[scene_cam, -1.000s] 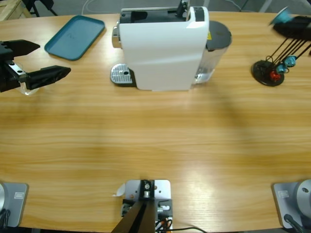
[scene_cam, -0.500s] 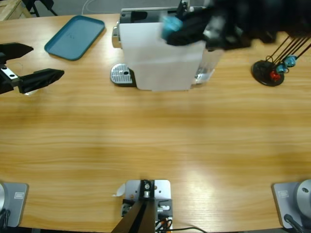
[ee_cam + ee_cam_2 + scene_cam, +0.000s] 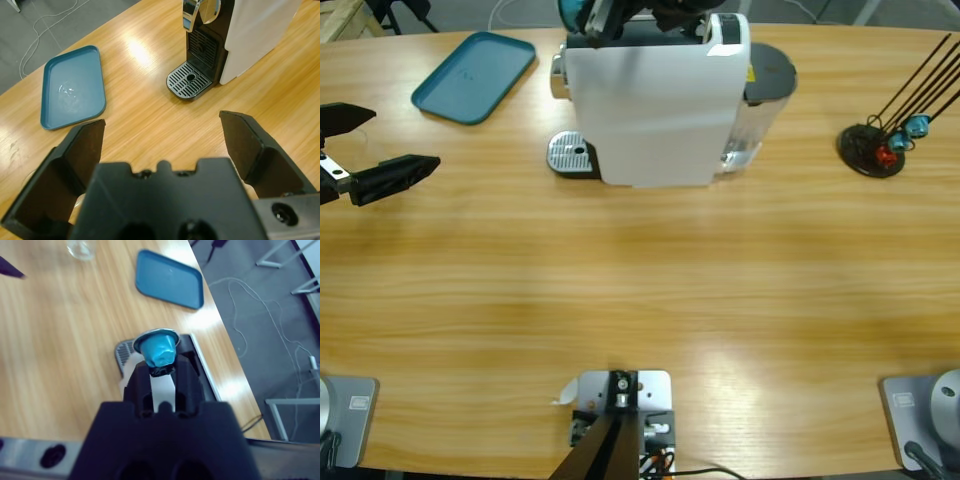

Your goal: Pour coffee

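Where the right gripper pinches, a blue capsule, empty tray beyond.

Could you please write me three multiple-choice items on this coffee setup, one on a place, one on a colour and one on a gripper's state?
1. Where does the tray lie in the high view?
A. left of the coffee machine
B. right of it
C. on top of it

2. What colour is the capsule in the right gripper?
A. red
B. blue
C. gold

3. How is the left gripper?
A. shut on a cup
B. shut on nothing
C. open, holding nothing

Answers: 1 A, the tray sits at the table's upper left. 2 B, the right wrist view shows a blue capsule. 3 C, its jaws stand wide apart over a clear glass.
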{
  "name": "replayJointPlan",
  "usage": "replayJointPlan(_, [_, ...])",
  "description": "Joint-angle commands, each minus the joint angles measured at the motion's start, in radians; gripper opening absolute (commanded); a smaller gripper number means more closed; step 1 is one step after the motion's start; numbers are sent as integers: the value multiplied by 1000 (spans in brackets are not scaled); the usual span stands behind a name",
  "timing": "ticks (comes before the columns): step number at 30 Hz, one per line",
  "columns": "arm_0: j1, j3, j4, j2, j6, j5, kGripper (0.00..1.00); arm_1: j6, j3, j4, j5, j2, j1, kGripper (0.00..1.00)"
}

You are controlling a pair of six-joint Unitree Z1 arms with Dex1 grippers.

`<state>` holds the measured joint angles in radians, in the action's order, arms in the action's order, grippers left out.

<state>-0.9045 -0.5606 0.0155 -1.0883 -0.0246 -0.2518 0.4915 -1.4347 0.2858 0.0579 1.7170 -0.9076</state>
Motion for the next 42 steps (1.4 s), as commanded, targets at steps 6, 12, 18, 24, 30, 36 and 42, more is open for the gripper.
replayJointPlan(6, [4,47,-6,4,44,-24,1000,30,-13,-45,57,101,21,0])
replayJointPlan(12, [4,49,-6,1,44,-23,1000,24,-22,-54,53,130,41,0])
replayJointPlan(18, [4,56,-15,-7,49,-23,1000,24,-16,-70,56,129,79,0])
replayJointPlan(24, [4,59,-28,-15,51,-23,1000,24,-3,-59,33,123,82,0])
replayJointPlan(30, [4,65,-31,-21,52,-23,1000,20,17,-53,8,108,71,0])
replayJointPlan(36, [4,65,-31,-22,61,-24,1000,13,50,-57,9,96,62,0])
replayJointPlan(42, [5,71,-31,-21,67,-26,1000,6,46,-68,-29,104,62,0])
